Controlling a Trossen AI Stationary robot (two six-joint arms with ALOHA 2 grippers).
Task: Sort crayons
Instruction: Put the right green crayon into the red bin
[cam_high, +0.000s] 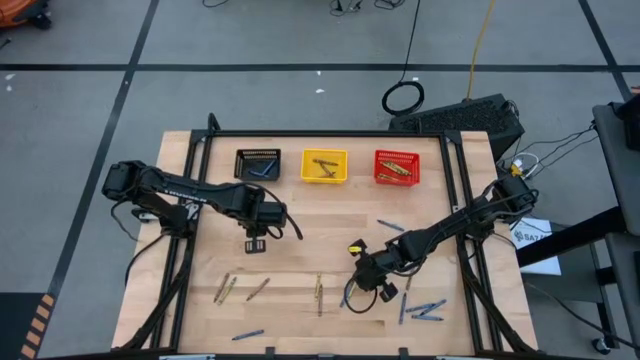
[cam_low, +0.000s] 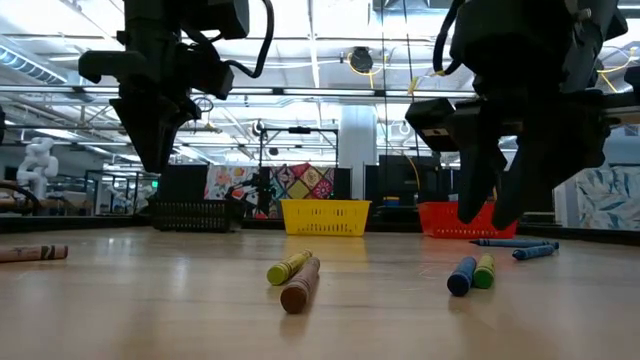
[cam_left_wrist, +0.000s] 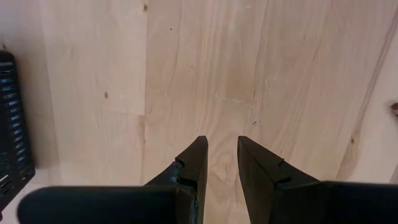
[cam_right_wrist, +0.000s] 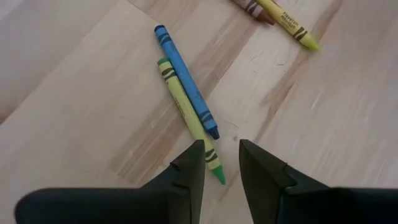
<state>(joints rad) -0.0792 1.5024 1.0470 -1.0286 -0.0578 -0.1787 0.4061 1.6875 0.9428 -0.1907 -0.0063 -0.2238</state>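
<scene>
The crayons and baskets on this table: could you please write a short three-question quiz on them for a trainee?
1. True or false: the right claw is gripping a crayon.
2. Which basket stands in the middle of the row at the far side of the table? A black, B yellow, C red.
3. Which two colours lie side by side just ahead of that claw?

Key
1. False: its fingers stand apart with nothing between them.
2. B, the yellow basket.
3. A blue crayon and a yellow-green crayon.
</scene>
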